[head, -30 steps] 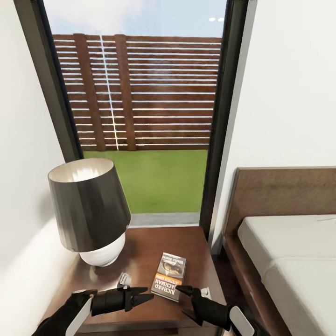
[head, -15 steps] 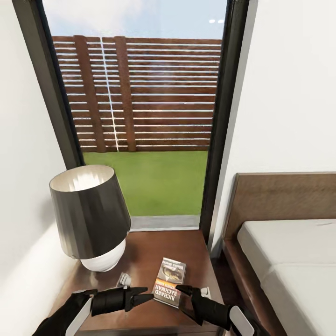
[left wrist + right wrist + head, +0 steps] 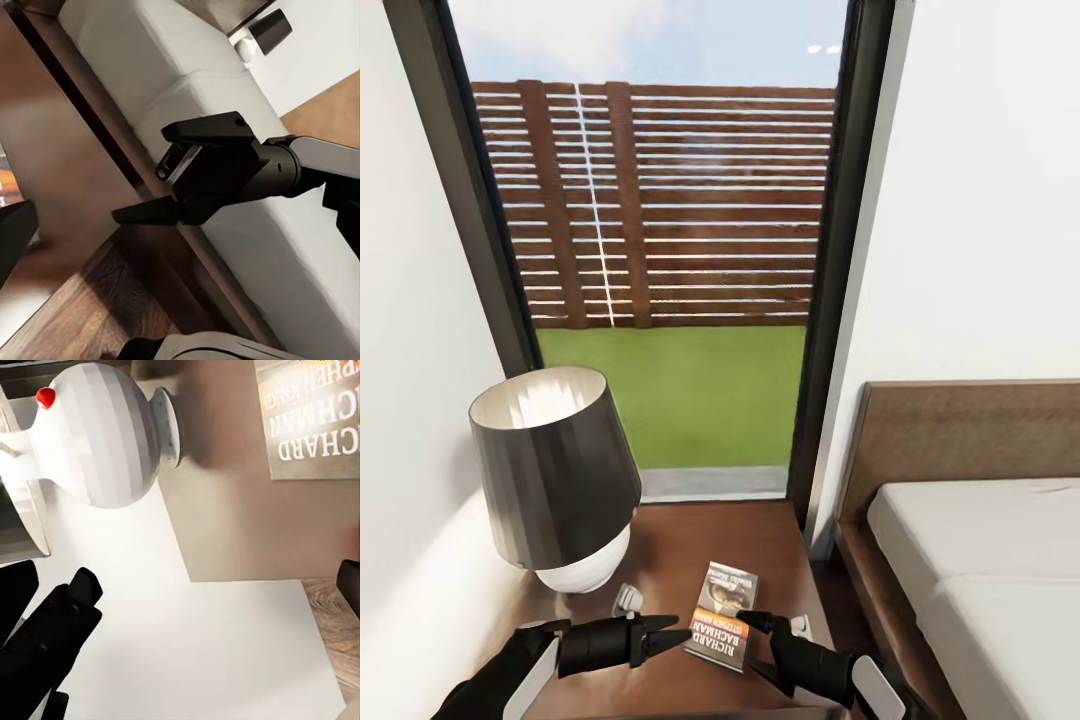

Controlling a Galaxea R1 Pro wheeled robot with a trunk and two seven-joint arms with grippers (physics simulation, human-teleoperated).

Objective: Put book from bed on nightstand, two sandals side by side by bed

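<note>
One book (image 3: 724, 614) lay flat on the nightstand (image 3: 690, 545), between the left tool (image 3: 670, 634), whose spread could not be told, and the empty, parted right tool (image 3: 752, 642). Thin, light and stiff, it seemingly needed an edge pinch.

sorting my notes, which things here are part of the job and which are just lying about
Part of the job:
- book, lying flat on the nightstand
- bed, beside the nightstand

Just lying about:
- lamp on the nightstand
- window, fence and lawn outside
</note>
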